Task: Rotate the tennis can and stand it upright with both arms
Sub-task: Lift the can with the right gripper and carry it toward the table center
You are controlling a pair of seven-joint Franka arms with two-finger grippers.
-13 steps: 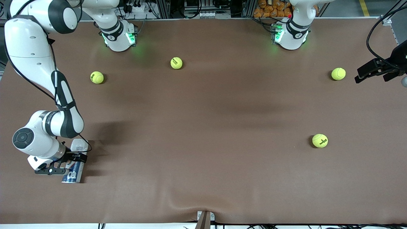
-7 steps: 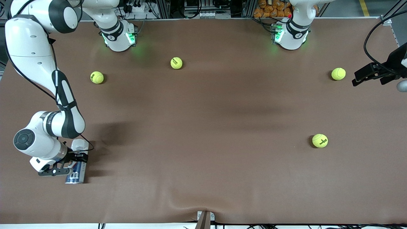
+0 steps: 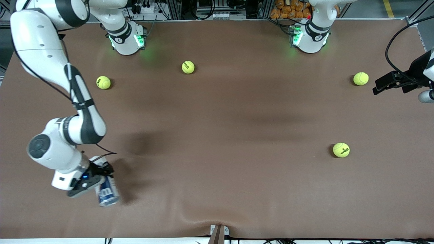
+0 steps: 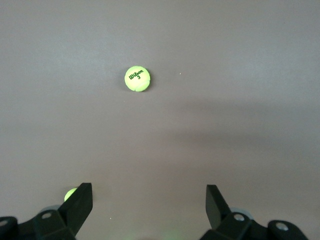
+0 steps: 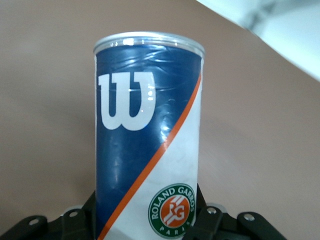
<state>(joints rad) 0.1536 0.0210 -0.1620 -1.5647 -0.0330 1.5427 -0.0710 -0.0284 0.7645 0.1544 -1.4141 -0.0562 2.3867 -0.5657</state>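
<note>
The tennis can [image 3: 107, 194], white and dark blue with a white "W", is near the table's front edge at the right arm's end. It is slanted, its metal-rimmed end toward the front camera. My right gripper [image 3: 99, 177] is shut on its white part. In the right wrist view the tennis can [image 5: 148, 145] fills the space between the right gripper's [image 5: 145, 222] black fingers. Whether the can touches the table I cannot tell. My left gripper [image 3: 386, 83] hangs open and holds nothing over the left arm's end of the table. The left wrist view shows the left gripper [image 4: 149, 201] over mat with a tennis ball on it.
Several yellow-green tennis balls lie on the brown mat: one [image 3: 103, 82] near the right arm's base, one [image 3: 188, 67] mid-table, one [image 3: 360, 78] beside the left gripper, one [image 3: 341, 149] nearer the camera. A ball [image 4: 137, 79] shows in the left wrist view.
The right gripper closed on the can and swung it toward the table's middle, turning it from straight to slanted. The left gripper drifted slightly toward the camera.
</note>
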